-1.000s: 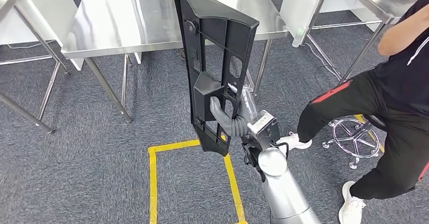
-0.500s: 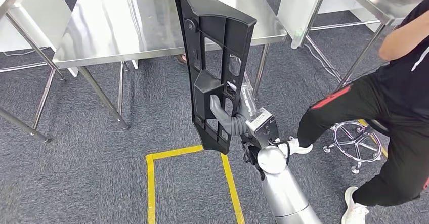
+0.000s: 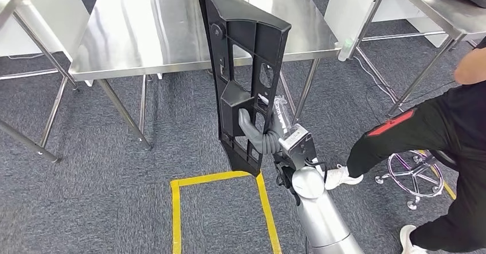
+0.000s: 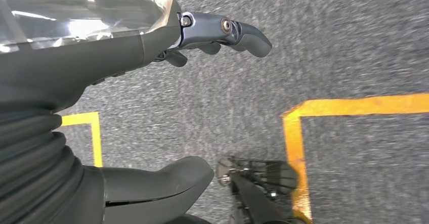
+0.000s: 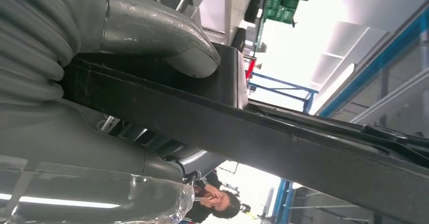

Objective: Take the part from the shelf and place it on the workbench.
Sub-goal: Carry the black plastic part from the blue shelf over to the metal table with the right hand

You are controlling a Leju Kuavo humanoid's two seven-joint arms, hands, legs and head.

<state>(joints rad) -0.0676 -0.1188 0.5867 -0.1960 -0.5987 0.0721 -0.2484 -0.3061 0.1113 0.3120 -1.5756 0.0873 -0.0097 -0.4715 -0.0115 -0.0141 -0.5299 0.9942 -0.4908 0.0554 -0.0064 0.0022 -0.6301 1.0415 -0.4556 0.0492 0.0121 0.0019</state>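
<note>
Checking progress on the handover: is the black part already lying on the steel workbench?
No. The right hand holds the black part upright in the air, in front of the workbench.

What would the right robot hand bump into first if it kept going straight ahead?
Most likely the steel table. The right robot hand holds the tall black part upright, reaching toward the table's near edge. Depth is hard to judge, so the part's top may arrive first.
</note>
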